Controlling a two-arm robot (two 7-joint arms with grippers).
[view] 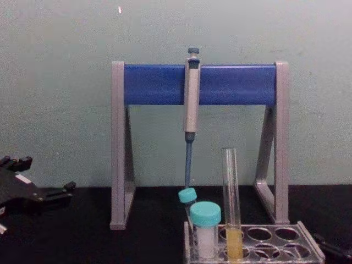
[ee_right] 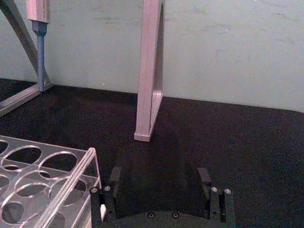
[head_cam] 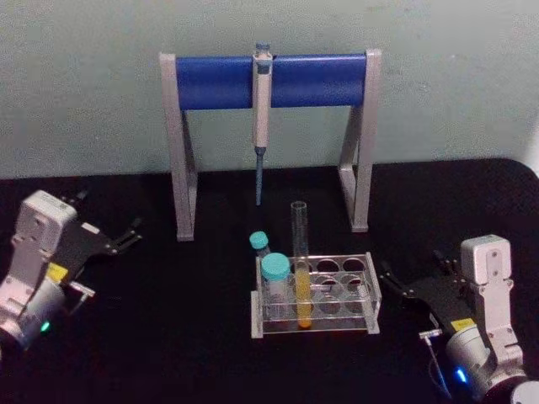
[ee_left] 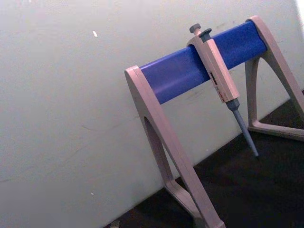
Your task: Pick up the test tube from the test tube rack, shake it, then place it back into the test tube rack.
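Observation:
The test tube [head_cam: 300,263] stands upright in a front hole of the clear test tube rack [head_cam: 349,296], with yellow-orange liquid in its lower part. In the chest view the test tube [view: 231,204] rises well above the rack [view: 275,247]. My right gripper [head_cam: 397,284] rests open on the table just right of the rack, touching nothing. In the right wrist view its fingers [ee_right: 204,178] are spread wide over bare black table, with the rack's corner [ee_right: 45,183] beside them. My left gripper [head_cam: 126,236] sits open at the far left, away from the rack.
Two teal-capped vials [head_cam: 274,271] [head_cam: 258,242] occupy the rack's left end. Behind it stands a grey-and-blue pipette stand [head_cam: 269,80] with a pipette [head_cam: 262,118] hanging from it. A pale wall backs the black table [head_cam: 168,353].

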